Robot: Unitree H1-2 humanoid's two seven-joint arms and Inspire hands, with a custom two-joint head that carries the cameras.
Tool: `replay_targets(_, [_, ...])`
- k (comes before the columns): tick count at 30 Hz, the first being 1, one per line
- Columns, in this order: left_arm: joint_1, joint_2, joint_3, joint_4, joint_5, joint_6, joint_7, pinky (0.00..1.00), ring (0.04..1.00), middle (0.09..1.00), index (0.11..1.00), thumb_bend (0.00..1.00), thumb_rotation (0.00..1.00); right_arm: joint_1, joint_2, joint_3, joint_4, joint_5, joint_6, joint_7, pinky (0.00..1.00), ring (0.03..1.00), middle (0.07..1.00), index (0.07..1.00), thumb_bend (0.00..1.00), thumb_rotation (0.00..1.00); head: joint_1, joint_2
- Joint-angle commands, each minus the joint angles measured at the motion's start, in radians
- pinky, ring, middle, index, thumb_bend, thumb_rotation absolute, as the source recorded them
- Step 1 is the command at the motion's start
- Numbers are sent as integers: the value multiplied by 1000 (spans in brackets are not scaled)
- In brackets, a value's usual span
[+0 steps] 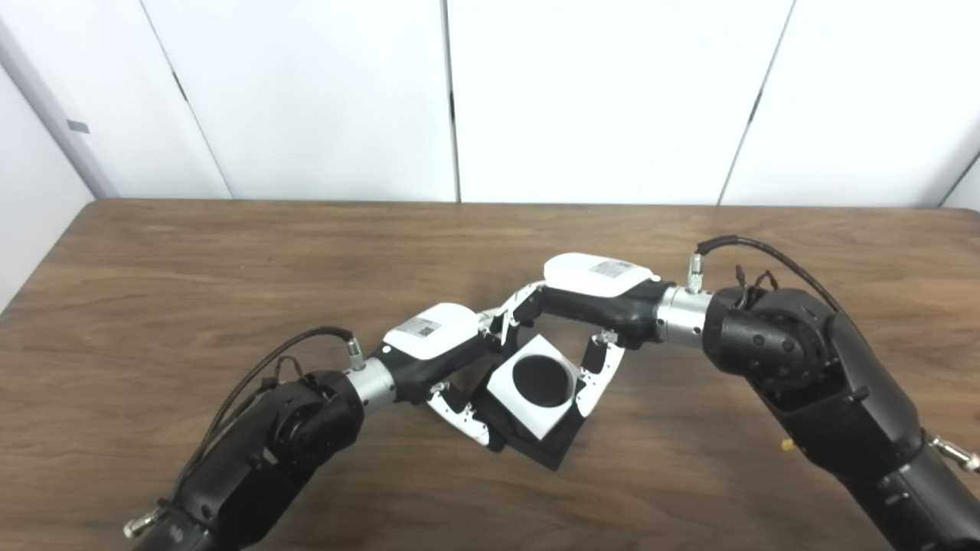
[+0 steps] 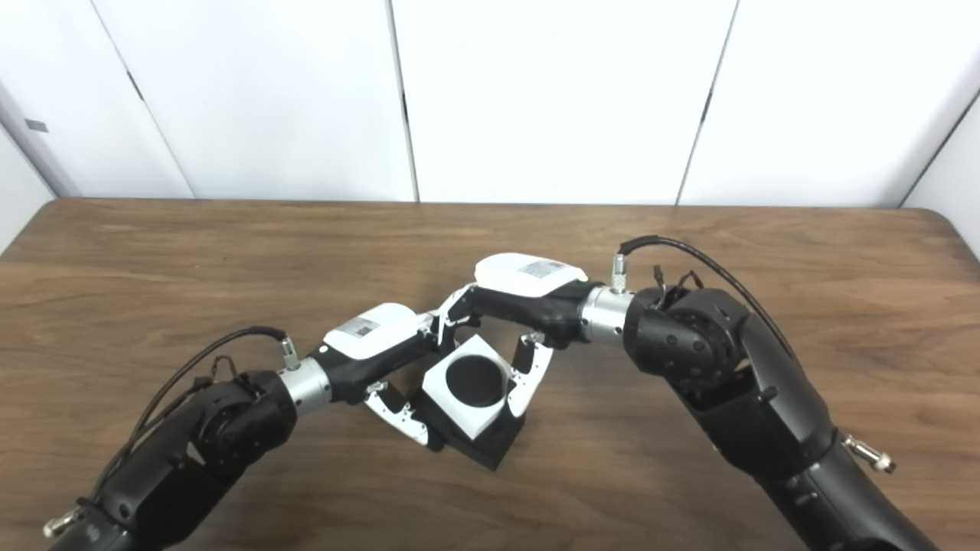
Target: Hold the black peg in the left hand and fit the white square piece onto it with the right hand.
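Two robot arms are reaching in from the bottom of the picture and meeting near the middle of a brown wooden table [image 1: 191, 252]. The left hand [image 1: 440, 348] is coming in from the lower left, and its fingers are gripping the black base at its left side. The peg is showing as a round black circle in the middle of the white square piece [image 1: 528, 394]. The white square piece is sitting on top of the black base with the peg poking through its hole, just below the middle of the picture, and it is turned like a diamond. The right hand [image 1: 593, 302] is coming in from the right and is pinching the white square piece, with white fingers [image 1: 596, 379] pressing on its right edge and others touching near its top corner. The two hands are almost touching each other above the piece. Behind the table, white wall panels [image 2: 551, 99] are filling the top of the picture.
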Motion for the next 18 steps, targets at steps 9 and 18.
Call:
replay_targets(9, [20, -14, -36, 23, 30, 18, -65, 848, 974, 954, 491, 523, 71, -13, 11, 39, 28, -28, -37, -15, 776, 840, 787, 480, 523, 130, 6, 4])
replay_targets(18, [17, -7, -34, 19, 29, 32, -74, 865, 977, 957, 491, 523, 71, -21, -38, 51, 26, -90, 21, 31, 736, 856, 855, 738, 899, 191, 0, 5])
